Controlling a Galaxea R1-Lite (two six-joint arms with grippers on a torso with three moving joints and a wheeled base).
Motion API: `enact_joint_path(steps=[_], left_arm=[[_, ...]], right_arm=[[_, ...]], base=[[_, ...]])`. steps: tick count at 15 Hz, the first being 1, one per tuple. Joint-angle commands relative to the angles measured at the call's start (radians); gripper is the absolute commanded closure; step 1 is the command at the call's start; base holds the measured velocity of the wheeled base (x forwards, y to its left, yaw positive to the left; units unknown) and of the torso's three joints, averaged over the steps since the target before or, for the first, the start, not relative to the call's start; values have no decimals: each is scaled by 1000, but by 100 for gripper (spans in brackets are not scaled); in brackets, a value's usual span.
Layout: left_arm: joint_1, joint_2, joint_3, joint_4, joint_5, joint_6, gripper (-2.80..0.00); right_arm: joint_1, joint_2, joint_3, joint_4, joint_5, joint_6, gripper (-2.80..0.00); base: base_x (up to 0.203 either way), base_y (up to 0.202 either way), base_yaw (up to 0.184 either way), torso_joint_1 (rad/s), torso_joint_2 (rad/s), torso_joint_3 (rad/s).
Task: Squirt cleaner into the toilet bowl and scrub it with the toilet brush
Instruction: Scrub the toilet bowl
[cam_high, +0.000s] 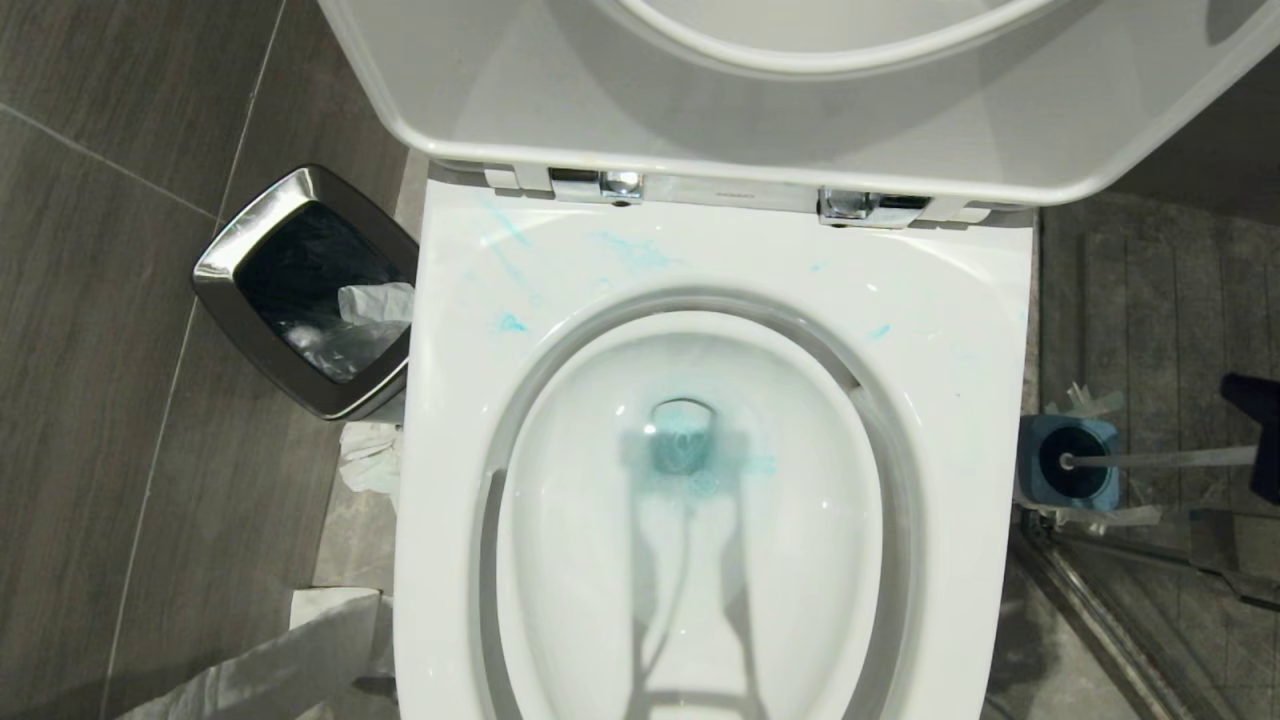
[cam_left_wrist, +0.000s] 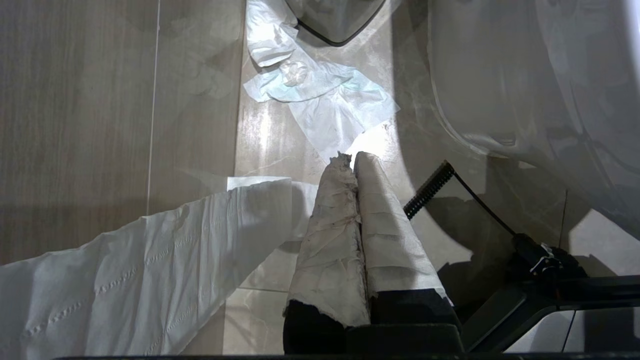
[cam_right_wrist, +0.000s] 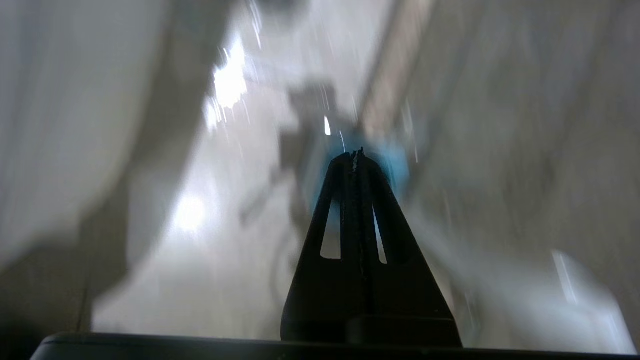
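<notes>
With cleaner (cam_high: 683, 452) tinting the toilet bowl (cam_high: 930, 330), I judge scrubbing still to come: the toilet brush (cam_high: 1160, 459) stands in its holder (cam_high: 1068, 462), just ahead of my empty, pinched-together right gripper (cam_right_wrist: 356, 156), which next needs to open and grab the brush.

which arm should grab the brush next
Probably right. The brush stands in its holder on the robot's right of the bowl, near the empty right gripper. The left gripper hangs over floor paper.
</notes>
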Motion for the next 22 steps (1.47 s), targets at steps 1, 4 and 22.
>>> enact_joint_path(steps=[1, 4, 22], left_arm=[[0, 2, 2, 0, 0, 0, 0], [0, 2, 2, 0, 0, 0, 0], [0, 2, 2, 0, 0, 0, 0]], right_arm=[[-1, -131, -14, 216, -75, 10, 0], [1, -102, -13, 221, -104, 52, 0], [-297, -396, 605, -342, 144, -65, 0]], base=[[0, 0, 0, 0, 0, 0], [0, 0, 0, 0, 0, 0], [0, 0, 0, 0, 0, 0]])
